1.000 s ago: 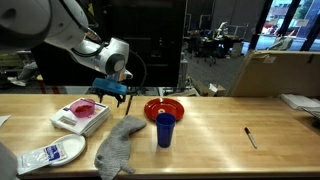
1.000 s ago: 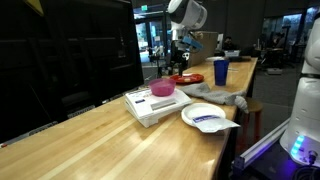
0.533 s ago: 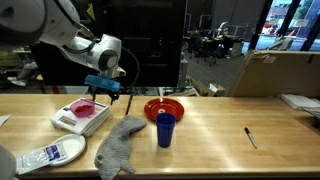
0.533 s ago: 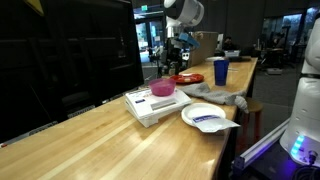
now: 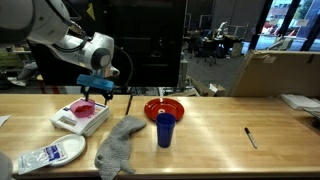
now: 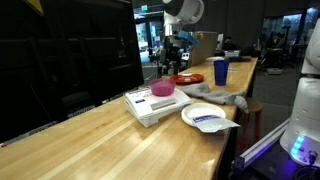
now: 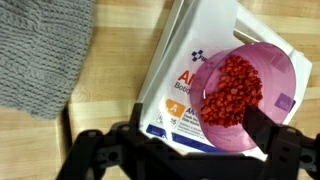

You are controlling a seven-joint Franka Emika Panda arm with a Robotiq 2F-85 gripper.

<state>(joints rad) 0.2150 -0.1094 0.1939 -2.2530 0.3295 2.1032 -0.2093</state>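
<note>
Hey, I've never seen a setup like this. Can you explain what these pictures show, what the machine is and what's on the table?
It is one robot arm with a two-fingered tool at its end. Two pictures come from cameras standing outside the robot; the third from a camera on its wrist, looking down past the fingers. On the wooden table are a pink bowl of small red pieces standing on a white printed pack, a grey cloth, a red plate, a blue cup, a white plate and a pen. The tool is open, holds nothing and hangs above the pink bowl.
</note>
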